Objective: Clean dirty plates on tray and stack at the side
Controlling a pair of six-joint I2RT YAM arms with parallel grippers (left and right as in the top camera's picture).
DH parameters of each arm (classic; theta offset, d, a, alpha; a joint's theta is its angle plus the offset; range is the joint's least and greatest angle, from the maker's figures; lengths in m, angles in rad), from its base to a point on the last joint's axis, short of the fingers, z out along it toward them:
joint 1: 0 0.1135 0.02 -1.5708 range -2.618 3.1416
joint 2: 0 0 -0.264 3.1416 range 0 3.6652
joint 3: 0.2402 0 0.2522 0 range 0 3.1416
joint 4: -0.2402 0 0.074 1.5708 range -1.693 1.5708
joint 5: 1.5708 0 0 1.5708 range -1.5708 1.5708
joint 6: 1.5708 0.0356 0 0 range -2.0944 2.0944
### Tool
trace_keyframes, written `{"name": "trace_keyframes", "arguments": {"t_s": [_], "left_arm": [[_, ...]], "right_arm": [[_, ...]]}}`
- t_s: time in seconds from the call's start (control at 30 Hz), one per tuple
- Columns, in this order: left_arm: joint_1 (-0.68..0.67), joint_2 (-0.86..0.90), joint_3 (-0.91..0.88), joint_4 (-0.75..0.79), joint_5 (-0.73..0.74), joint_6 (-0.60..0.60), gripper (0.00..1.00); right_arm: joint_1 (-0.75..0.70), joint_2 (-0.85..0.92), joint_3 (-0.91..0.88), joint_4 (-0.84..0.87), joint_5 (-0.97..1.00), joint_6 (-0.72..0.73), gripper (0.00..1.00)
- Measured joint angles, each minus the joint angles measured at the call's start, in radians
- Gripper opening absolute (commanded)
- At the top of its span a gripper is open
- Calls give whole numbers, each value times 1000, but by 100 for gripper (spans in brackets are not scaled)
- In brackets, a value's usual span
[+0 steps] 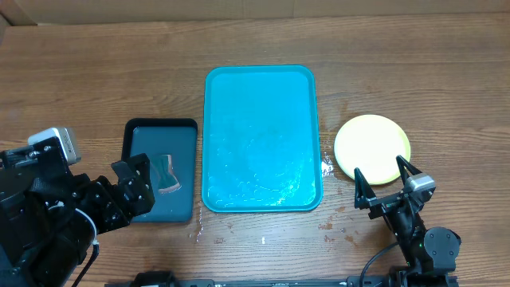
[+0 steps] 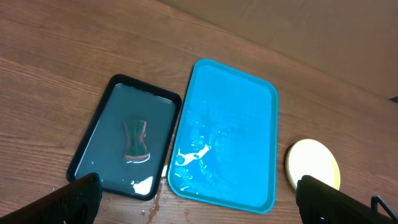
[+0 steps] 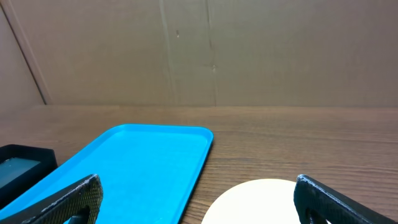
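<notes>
One turquoise tray [image 1: 260, 139], centre of frame, surface wet. Plates [image 1: 372, 148]: yellow-green disc just right of the tray, number stacked unclear. Black tray [image 1: 162, 169] left of centre, holding a sponge [image 1: 166, 174]. Left gripper [image 1: 135, 185], lower left, jaws apart, empty. Right gripper [image 1: 380, 169], lower right, jaws apart over the plates' lower edge.

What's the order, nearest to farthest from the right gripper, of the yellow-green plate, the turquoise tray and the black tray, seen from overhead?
From the right gripper:
1. yellow-green plate, at its fingertips, right side.
2. turquoise tray, centre.
3. black tray, far left.
</notes>
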Motion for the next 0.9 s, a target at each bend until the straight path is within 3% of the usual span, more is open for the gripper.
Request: {"name": "trace_keyframes", "arguments": {"t_s": [0.53, 0.7, 0.9], "left_arm": [[-23, -2, -9, 56, -24, 11, 100], [-69, -39, -134, 405, -19, 92, 100], [-93, -197, -499, 877, 45, 233, 100]], "right_arm": [[0, 0, 0, -1, 7, 0, 100], [0, 0, 0, -1, 7, 0, 100], [-1, 0, 0, -1, 7, 0, 100]]}}
